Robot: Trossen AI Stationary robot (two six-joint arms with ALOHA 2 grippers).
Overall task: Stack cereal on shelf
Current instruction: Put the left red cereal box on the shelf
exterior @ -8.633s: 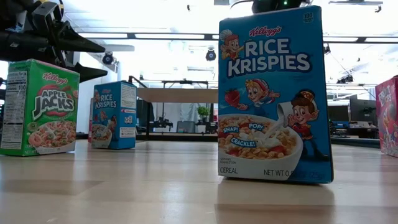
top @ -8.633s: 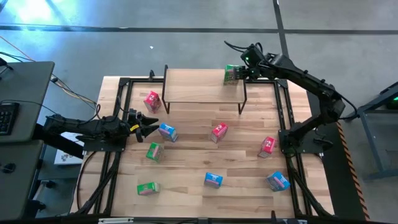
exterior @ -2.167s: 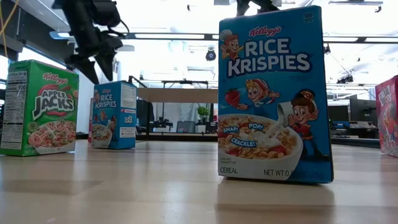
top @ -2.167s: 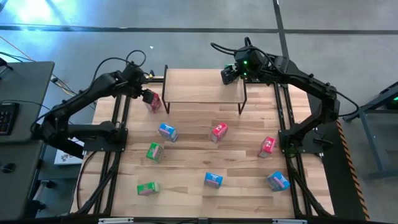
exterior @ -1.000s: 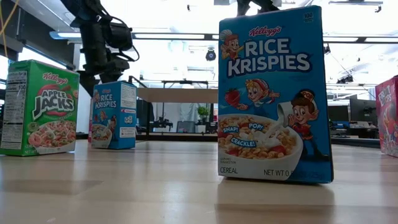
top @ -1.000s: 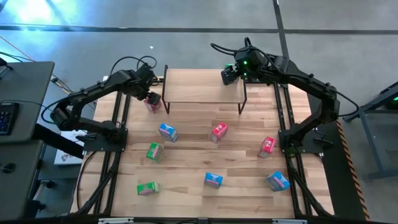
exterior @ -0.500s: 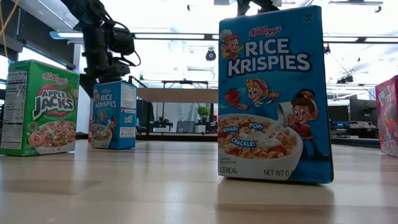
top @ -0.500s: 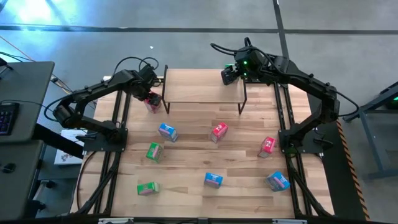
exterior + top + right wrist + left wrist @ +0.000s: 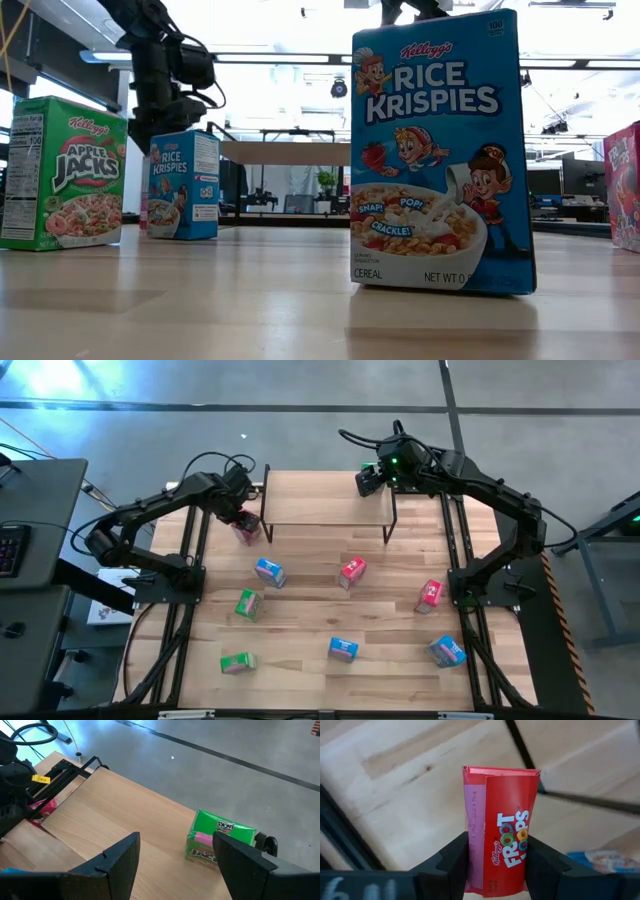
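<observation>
The left pincer [image 9: 497,855] grips a red-pink cardboard Froot Loops box [image 9: 501,827] standing on the slatted wooden surface [image 9: 310,630] just beside the small light-wood shelf [image 9: 325,503]. The right pincer [image 9: 175,855] hangs open above the shelf, near a green cereal box [image 9: 218,841] resting on it

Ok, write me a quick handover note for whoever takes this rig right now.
Left gripper: shut on a red Froot Loops box, on the table at the shelf's left end.
Right gripper: open, hovering over the shelf, clear of the green box.
Done: one green box on the shelf's right end.
Left: the gripped red box, plus seven on the table: two red, three blue, two green.
</observation>
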